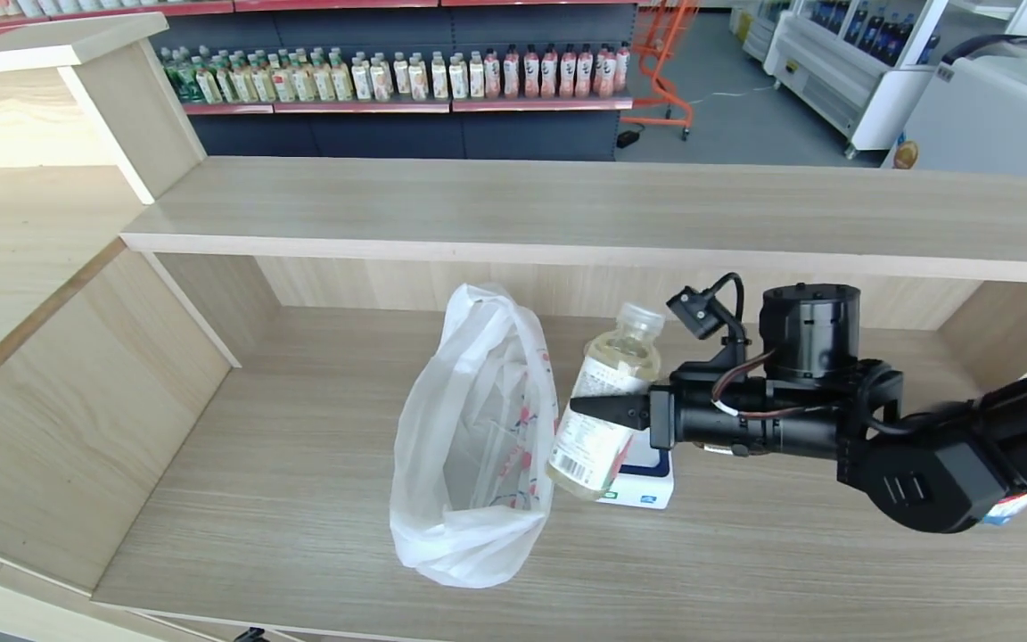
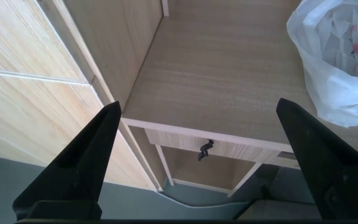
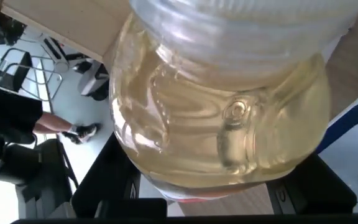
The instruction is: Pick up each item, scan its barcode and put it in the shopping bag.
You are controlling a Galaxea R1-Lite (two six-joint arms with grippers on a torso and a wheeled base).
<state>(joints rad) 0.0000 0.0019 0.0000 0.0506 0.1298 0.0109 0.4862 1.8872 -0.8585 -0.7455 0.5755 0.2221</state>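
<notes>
You have a clear bottle of pale yellow liquid, white-capped, with a barcode label low on its side. It is tilted at centre frame, just right of the white shopping bag. Your right gripper is clamped round its middle. Your left gripper has its fingers wide apart.
</notes>
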